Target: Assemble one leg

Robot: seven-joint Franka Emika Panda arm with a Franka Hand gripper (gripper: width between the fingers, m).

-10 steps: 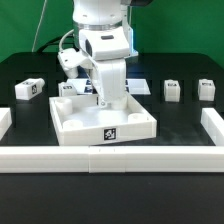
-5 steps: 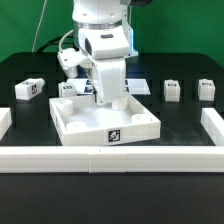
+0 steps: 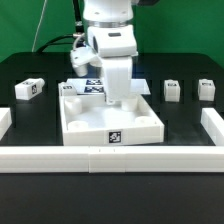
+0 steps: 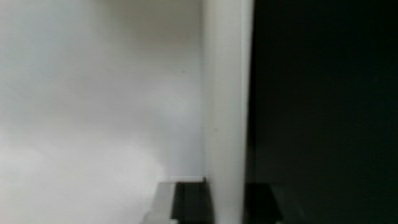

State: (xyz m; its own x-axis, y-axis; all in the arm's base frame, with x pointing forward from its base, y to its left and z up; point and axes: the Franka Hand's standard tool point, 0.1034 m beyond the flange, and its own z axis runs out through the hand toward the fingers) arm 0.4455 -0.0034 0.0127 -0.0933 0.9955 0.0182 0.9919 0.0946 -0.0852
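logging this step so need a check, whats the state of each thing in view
tray: flat on the table, open side up
tool: down at the tray, open or shut cannot be told
leg at the exterior view's left: loose on the table, ungripped
inner leg at the exterior view's right: loose, apart from the tray
outermost leg: loose, ungripped
marker board: flat behind the tray, partly hidden

White leg (image 3: 22,87), black-white tag (image 3: 31,91); black table (image 3: 182,118).
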